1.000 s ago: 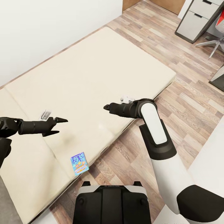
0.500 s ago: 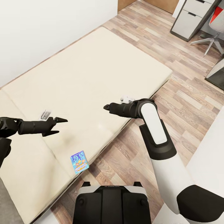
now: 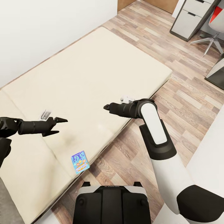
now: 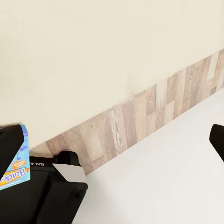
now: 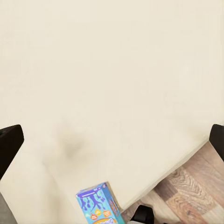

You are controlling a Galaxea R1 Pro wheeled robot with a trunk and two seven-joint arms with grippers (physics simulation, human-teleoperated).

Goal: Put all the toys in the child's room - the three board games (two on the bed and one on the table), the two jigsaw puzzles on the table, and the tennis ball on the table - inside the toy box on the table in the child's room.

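Observation:
A small blue cartoon-printed board game [image 3: 80,162] lies flat near the front edge of the cream bed [image 3: 87,74]. It also shows in the right wrist view as the blue box [image 5: 98,205], and partly behind a finger in the left wrist view as the blue box [image 4: 16,168]. My left gripper [image 3: 61,125] hovers open over the mattress, up and to the left of the game. My right gripper [image 3: 106,107] hangs over the mattress, in from the front edge; its fingers [image 5: 9,144] stand wide apart with nothing between them. The table, the toy box and the other toys are out of view.
A wood-plank floor [image 3: 186,102] runs along the bed's right side. A grey-white drawer unit [image 3: 188,18] and a swivel chair [image 3: 213,39] stand at the far right, with a dark piece of furniture [image 3: 217,74] nearer. A white wall [image 3: 46,31] backs the bed.
The whole picture has shifted slightly, so the camera moved. Both arms hold the same pose and the blue game lies where it was.

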